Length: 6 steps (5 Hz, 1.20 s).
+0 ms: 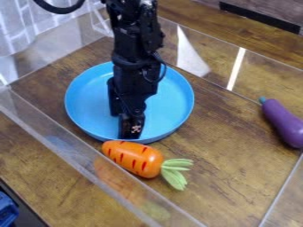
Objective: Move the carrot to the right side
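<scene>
The carrot (133, 158), stubby and orange with a light green leafy top, lies on the wooden table just in front of the blue plate (85, 97). It lies flat, with the leaves pointing right and toward the front. My gripper (134, 127) points down over the plate's front rim, directly behind the carrot. Its dark fingers stand open, hold nothing, and are clear of the carrot.
A purple eggplant (285, 122) lies at the right side of the table. Clear plastic walls (53, 133) box in the work area at the front-left and the back. Bare wood (231, 155) lies between the carrot and the eggplant.
</scene>
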Each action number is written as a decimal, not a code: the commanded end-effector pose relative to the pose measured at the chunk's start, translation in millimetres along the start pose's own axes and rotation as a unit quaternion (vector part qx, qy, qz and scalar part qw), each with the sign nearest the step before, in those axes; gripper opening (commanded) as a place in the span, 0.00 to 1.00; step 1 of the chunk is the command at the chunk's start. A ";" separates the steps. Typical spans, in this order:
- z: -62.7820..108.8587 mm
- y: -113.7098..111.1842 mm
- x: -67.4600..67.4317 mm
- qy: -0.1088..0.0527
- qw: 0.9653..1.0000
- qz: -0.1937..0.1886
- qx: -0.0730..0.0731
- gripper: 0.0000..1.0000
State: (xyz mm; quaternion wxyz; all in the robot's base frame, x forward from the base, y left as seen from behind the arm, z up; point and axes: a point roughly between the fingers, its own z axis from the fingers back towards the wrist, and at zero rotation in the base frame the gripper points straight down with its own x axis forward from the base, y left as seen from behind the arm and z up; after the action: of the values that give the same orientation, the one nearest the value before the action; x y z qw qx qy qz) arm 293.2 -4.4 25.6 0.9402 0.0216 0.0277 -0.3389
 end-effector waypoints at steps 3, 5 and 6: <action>21.9 -21.4 7.4 -0.063 0.997 -0.025 0.034 1.00; 2.9 -45.5 23.3 -0.071 0.990 -0.108 0.047 1.00; 1.6 -51.5 30.3 -0.072 0.990 -0.109 0.049 1.00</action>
State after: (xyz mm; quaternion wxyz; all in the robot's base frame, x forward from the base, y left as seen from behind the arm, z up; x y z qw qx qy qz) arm 280.7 -56.7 20.1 0.9000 0.0372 -0.0451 -0.4320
